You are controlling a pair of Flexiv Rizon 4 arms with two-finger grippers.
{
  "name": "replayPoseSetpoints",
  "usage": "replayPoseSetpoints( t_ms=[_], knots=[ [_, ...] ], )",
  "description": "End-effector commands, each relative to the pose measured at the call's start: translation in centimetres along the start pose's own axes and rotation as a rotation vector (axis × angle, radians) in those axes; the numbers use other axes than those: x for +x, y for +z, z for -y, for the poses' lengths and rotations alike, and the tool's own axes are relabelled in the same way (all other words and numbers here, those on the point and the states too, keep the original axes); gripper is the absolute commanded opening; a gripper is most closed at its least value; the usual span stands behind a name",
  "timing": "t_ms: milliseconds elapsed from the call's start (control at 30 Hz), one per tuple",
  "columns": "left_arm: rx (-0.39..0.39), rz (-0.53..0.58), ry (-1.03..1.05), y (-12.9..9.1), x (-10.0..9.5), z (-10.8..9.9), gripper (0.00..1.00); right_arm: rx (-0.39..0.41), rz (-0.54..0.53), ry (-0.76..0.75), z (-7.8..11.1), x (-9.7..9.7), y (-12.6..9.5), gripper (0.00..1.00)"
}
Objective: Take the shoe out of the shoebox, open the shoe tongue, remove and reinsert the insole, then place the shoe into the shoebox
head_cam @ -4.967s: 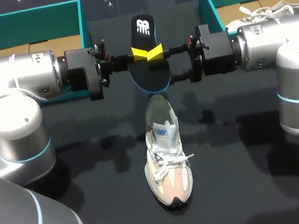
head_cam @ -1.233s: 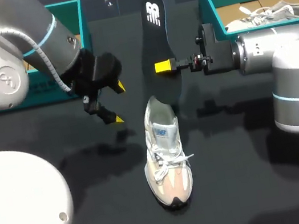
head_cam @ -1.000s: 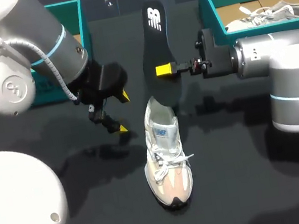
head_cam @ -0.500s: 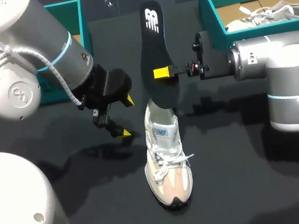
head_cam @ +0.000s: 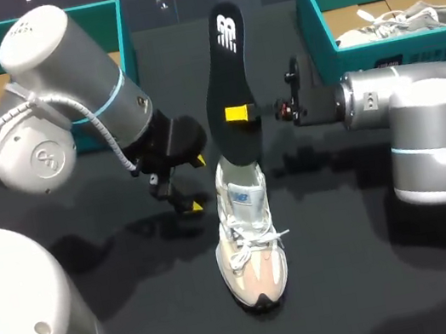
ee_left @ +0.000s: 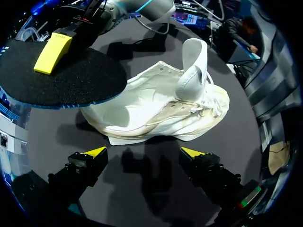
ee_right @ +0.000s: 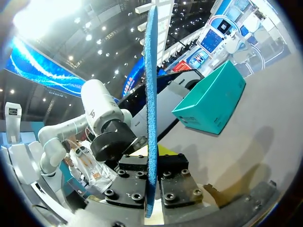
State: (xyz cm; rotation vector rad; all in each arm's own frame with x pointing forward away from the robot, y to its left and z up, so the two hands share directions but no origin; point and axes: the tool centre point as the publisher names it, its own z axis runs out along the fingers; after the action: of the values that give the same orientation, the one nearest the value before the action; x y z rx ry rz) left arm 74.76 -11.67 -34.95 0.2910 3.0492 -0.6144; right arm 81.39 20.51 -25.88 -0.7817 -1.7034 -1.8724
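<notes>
Head view: right claw point(head_cam: 238, 114) clamps insole point(head_cam: 223, 63) upright above shoe point(head_cam: 249, 240); left claw point(head_cam: 196, 184) spread wide, just beside.

right jaws: clamped on insole point(head_cam: 226, 88) | insole: over shoe point(head_cam: 249, 240) heel | left jaws: apart

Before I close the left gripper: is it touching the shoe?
Apart. The left wrist view shows a clear gap between the open left gripper and the shoe ahead of it.

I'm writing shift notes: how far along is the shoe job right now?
Done: the shoe is out on the table, tongue raised, insole removed. In hand: the right gripper holds the insole upright over the shoe's opening; the left gripper is open beside the shoe. Left: reinserting the insole, boxing the shoe.
</notes>
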Motion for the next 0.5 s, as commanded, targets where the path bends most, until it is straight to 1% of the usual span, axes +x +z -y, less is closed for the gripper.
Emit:
replayPoseSetpoints(
  t_ms=[33, 300, 500],
  knots=[
    [-0.01, -0.006, -0.003, 1.03, -0.79, -0.09, 1.0, -0.007, -0.002, -0.005, 0.39, -0.69, 0.73, 0.0],
    [-0.008, -0.008, -0.006, 1.51, -1.62, -0.18, 1.0, -0.017, -0.008, -0.028, 0.61, -1.12, 0.98, 0.0],
    [-0.005, -0.015, 0.005, 1.98, -1.69, 0.19, 1.0, -0.025, -0.015, -0.05, 0.95, -1.44, 0.94, 0.0]
  ],
)
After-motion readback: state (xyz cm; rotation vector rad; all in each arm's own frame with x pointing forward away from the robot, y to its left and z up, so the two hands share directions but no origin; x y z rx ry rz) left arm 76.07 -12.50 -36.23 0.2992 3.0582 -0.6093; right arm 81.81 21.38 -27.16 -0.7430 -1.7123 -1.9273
